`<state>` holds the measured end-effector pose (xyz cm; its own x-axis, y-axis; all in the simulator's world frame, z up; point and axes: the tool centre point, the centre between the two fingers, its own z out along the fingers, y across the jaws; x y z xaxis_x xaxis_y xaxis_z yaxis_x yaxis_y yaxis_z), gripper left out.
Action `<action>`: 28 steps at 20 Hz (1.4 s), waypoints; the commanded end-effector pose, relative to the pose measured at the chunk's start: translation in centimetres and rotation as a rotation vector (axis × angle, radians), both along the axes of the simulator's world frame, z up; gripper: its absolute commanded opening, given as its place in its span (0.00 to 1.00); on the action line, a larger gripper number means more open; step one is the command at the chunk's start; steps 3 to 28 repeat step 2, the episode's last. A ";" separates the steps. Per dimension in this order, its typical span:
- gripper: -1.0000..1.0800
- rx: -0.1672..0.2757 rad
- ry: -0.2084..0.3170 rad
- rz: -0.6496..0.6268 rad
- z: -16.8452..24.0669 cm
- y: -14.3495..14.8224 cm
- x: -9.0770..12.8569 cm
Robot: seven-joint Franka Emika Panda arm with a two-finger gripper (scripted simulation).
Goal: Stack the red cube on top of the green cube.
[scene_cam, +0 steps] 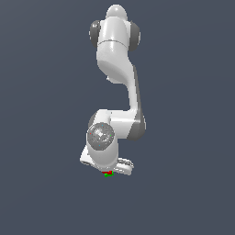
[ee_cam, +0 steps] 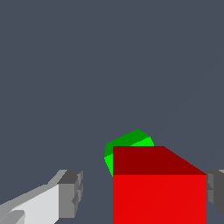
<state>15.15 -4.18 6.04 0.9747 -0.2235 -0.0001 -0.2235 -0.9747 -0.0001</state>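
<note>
In the wrist view the red cube (ee_cam: 159,197) fills the space between my fingers, and the green cube (ee_cam: 131,141) shows just past it, partly covered by it. My gripper (ee_cam: 142,192) is open: one finger (ee_cam: 70,194) stands clearly apart from the red cube, while the other finger (ee_cam: 215,192) is right at the cube's opposite side. In the exterior view the red cube (scene_cam: 108,172) is a thin sliver directly over the green cube (scene_cam: 108,175), both tucked under the hand; the fingers are hidden there. Whether the red cube rests on the green one cannot be told.
The white arm (scene_cam: 117,69) folds down over the cubes in the exterior view. A flat dark grey surface (scene_cam: 183,193) lies all around.
</note>
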 end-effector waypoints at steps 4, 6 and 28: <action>0.96 0.000 0.000 0.000 0.0 0.0 0.0; 0.96 0.000 0.000 0.000 0.0 0.0 0.0; 0.96 0.000 0.000 0.000 0.0 0.0 0.0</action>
